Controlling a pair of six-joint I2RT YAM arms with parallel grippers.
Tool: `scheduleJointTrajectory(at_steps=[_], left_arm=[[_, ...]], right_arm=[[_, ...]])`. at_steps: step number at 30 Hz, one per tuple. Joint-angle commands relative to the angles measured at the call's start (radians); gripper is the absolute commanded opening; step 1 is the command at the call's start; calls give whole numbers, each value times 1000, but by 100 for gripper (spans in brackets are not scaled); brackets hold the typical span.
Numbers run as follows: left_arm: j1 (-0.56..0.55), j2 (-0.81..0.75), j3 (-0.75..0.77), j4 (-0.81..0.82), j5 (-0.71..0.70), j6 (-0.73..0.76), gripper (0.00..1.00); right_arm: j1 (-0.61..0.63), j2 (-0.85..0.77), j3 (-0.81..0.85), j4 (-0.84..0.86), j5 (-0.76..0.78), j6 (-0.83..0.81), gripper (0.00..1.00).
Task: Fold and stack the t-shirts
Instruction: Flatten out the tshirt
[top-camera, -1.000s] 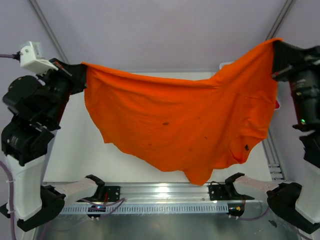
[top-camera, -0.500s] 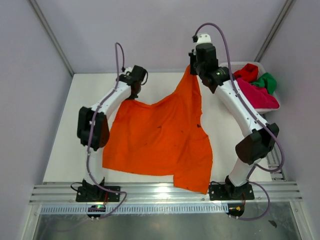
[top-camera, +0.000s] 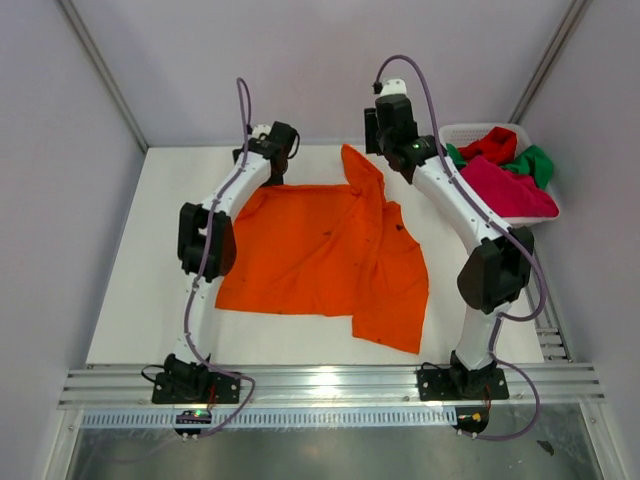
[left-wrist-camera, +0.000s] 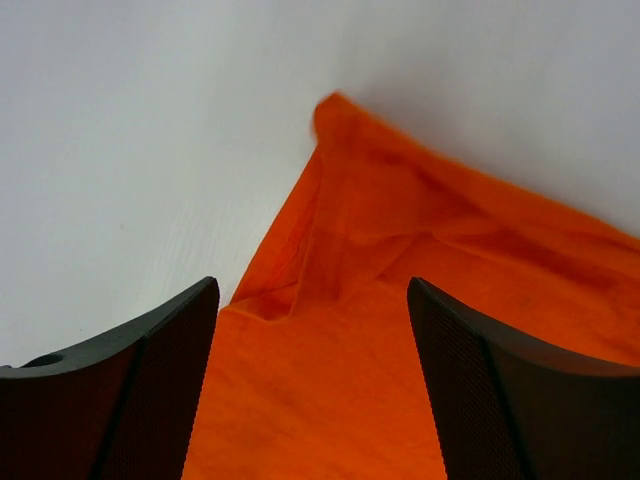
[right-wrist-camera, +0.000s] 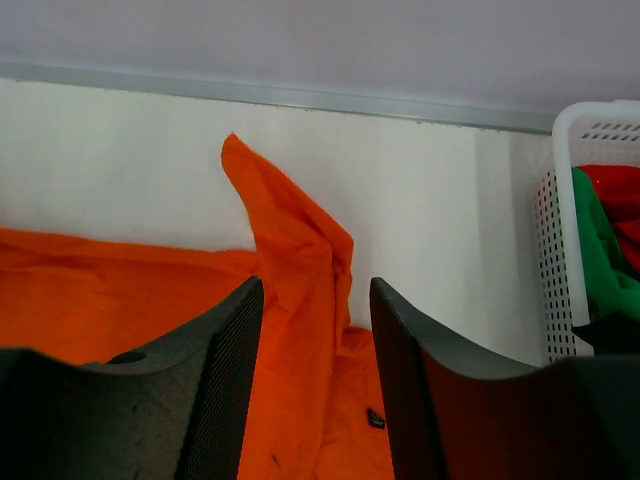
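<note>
Dropped since 1 second ago: orange t-shirt (top-camera: 310, 250), now spread rumpled on table (top-camera: 130, 300). Left gripper (left-wrist-camera: 312, 300) and right gripper (right-wrist-camera: 315, 295): jaws apart, empty, above its far edge. 3 more t-shirts (top-camera: 505, 185) in basket (top-camera: 462, 131), right.

There were four t-shirts in all: one orange t-shirt (top-camera: 310, 250) lay spread left of the white basket (top-camera: 452, 131), and three sat inside that basket, namely one red t-shirt (top-camera: 495, 145), one green t-shirt (top-camera: 535, 165) and one magenta t-shirt (top-camera: 505, 190). There was one basket, on one table (top-camera: 130, 300). Two robot arms reached out left of the basket, the left arm (top-camera: 238, 187) and the right arm (top-camera: 455, 205).
</note>
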Motion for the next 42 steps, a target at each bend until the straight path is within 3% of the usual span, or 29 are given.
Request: scheduleJointTrajectory(at_steps=[1,8,17,28,42], left_arm=[[6,-58,-4,2,-26,-4,79],[6,-182,-76,-32,2,-45,79],[-8,-339,-271,-21,166,-96,78],[-29,-204,-378,-1,249,-137,75],[-28,-71,-274,31,269,-125,75]], right_arm=[[-3,1,-14,46,63,3,52],[-3,-71,-126,92,106,9,52],[14,-244,-280,-40,7,159,52],[37,-340,-673,72,-130,351,52],[46,-315,-712,109,-147,351,52]])
